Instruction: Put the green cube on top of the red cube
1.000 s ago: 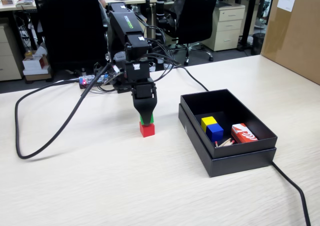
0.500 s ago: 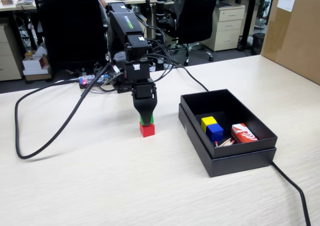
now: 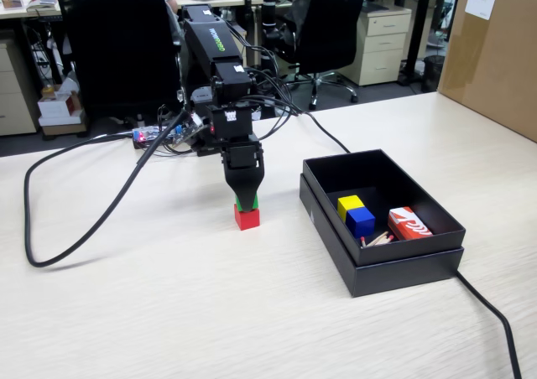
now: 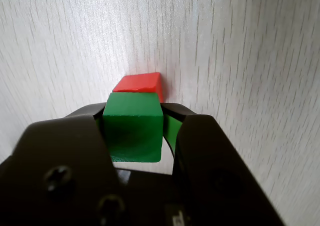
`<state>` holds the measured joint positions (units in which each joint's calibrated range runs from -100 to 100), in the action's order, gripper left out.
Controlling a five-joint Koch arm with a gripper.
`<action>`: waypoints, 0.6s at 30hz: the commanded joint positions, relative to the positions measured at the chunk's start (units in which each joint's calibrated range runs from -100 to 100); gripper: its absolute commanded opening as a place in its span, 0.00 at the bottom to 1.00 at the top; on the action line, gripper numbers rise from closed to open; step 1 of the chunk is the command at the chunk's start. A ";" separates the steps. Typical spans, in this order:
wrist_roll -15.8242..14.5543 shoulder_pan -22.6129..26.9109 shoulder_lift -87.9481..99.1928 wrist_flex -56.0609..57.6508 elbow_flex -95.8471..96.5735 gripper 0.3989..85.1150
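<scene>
- The gripper (image 4: 134, 131) has its two black jaws closed against the sides of the green cube (image 4: 133, 126), seen plainly in the wrist view
- The red cube (image 4: 141, 82) peeks out just beyond the green one there; the fixed view shows the green cube (image 3: 247, 200) sitting directly atop the red cube (image 3: 247, 218)
- Only the fixed view shows the black box (image 3: 382, 257) to the right, holding a yellow cube (image 3: 348, 202) and a blue cube (image 3: 361, 220)
</scene>
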<state>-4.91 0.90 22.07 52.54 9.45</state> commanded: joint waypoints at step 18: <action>4.05 -0.10 9.08 -1.52 0.34 0.61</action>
<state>-3.00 0.85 24.27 52.54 11.82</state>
